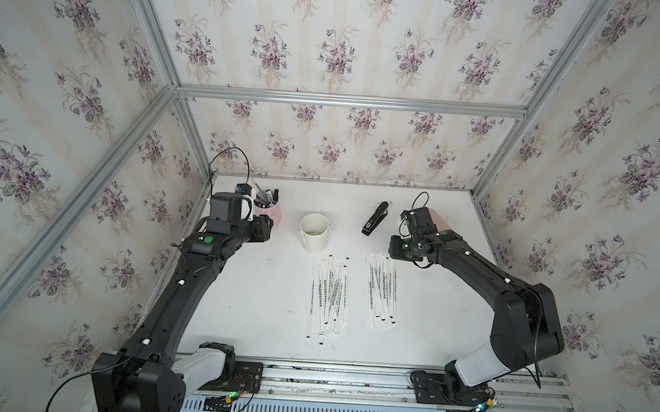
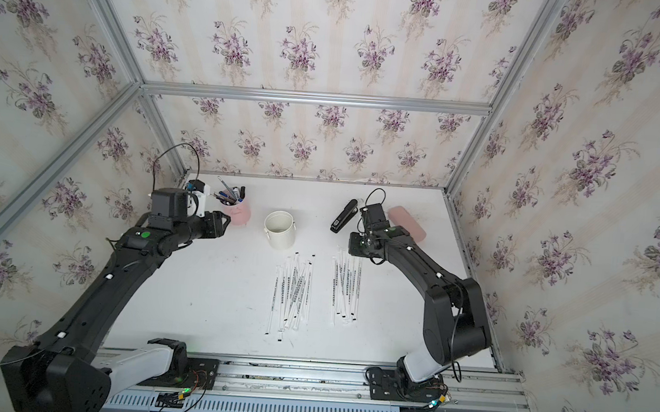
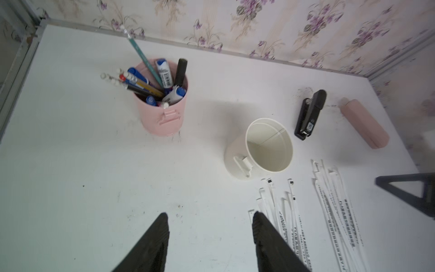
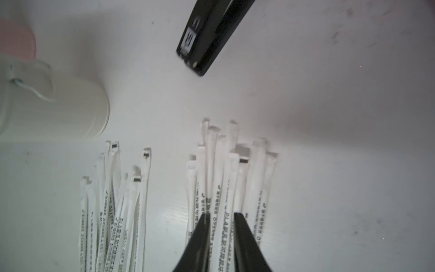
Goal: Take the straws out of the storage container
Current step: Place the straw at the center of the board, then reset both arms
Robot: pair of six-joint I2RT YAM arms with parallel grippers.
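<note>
Two bunches of straws [image 1: 329, 291] out; storage container [image 1: 314, 232] empty

They lie on the scuffed white table [image 1: 257, 290] just before it. Right gripper [image 4: 221, 215] hangs over one bunch, jaws narrowly apart, clamping nothing; left gripper [image 3: 209, 216] gapes wide, empty. A rising fingertip could snag a wrapper and scatter straws. Floral wallpaper [image 1: 334, 34] encloses the cell.

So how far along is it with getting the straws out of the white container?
Finished, by the look of it. Done: the storage container stands empty, and the straws lie in two piles on the table in front of it. In hand: nothing; the right gripper hovers open over one pile, and the left gripper is open and empty. Left: probably only pulling the arms back.
</note>
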